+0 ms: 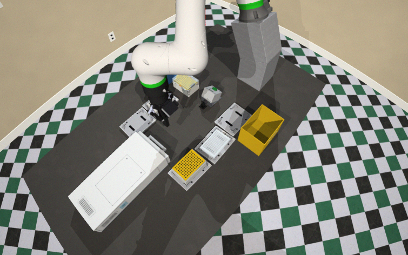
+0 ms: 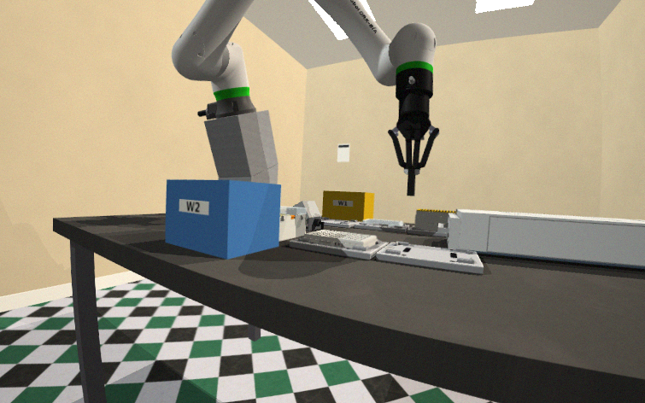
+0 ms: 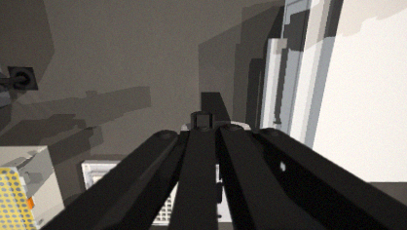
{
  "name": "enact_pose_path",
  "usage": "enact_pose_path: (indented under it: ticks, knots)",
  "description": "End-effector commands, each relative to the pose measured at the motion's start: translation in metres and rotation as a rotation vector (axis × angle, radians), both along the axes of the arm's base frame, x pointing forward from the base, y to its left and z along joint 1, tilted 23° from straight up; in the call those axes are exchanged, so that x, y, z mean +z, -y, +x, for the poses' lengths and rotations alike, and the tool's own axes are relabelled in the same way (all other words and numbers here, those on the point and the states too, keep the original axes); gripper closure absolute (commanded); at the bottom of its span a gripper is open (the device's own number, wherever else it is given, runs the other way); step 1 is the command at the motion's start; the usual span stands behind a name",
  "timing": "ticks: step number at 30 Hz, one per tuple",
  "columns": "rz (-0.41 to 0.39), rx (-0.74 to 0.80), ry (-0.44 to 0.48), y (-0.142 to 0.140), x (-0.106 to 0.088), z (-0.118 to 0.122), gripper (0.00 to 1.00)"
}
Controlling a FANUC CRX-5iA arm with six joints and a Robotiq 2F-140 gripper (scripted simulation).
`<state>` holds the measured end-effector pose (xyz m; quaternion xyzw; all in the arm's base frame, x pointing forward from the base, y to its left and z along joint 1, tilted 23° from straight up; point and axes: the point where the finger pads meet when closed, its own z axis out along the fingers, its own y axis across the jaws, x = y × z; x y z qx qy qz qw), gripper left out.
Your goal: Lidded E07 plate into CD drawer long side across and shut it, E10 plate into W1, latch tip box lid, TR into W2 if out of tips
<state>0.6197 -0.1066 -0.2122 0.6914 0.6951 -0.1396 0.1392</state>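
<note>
— So where does the clear assay plate [image 1: 214, 143] sit?

— Seen from the top, it lies flat in a grey nest [image 1: 199, 147] near the middle of the bench [image 1: 294, 94]. The yellow tip rack [image 1: 188, 163] is just beside it at 8 o'clock, an empty nest [image 1: 232, 118] is at 1 o'clock, and the yellow bin [image 1: 260, 129] stands upright at 2 o'clock.

— And the gripper [image 1: 166, 121]?

— It is well apart from that plate. The plate lies at about 4 o'clock from it in the top view, with bare bench between them. The exterior view shows the gripper [image 2: 410, 186] pointing straight down, high above the bench and touching nothing.

— What are its fingers doing?

— They are pressed together, narrow, with nothing between them. The wrist view shows the gripper [image 3: 202, 119] as dark bars meeting at one tip over the dark bench.

— What else is close to it?

— The white cooler [image 1: 119, 177] lies at 7 o'clock of the gripper in the top view, its handle end [image 1: 156, 143] turned toward the gripper. Another empty nest [image 1: 137, 121] is at 9 o'clock, just beside the fingers. The tip box [image 1: 185, 82], with yellow showing inside it, is near at 1 o'clock, and the green key [image 1: 212, 89] is farther out at 2 o'clock.

— And the blue bin [image 2: 222, 218]?

— It stands upright at the near edge in the exterior view, with a welled plate [image 2: 334, 239] in a nest just beside it.
</note>
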Motion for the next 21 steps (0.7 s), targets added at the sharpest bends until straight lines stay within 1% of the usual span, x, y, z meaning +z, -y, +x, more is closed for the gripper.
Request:
enact_pose_path:
  ticks: [1,11,12,21]
  knots:
    - [0.0,0.001,0.002,-0.002,0.005,0.001,0.9]
    - [0.0,0.001,0.002,-0.002,0.005,0.001,0.9]
    - [0.0,-0.03,0.015,-0.006,0.004,-0.001,0.3]
    - [0.001,-0.307,0.13,-0.036,-0.006,-0.018,0.3]
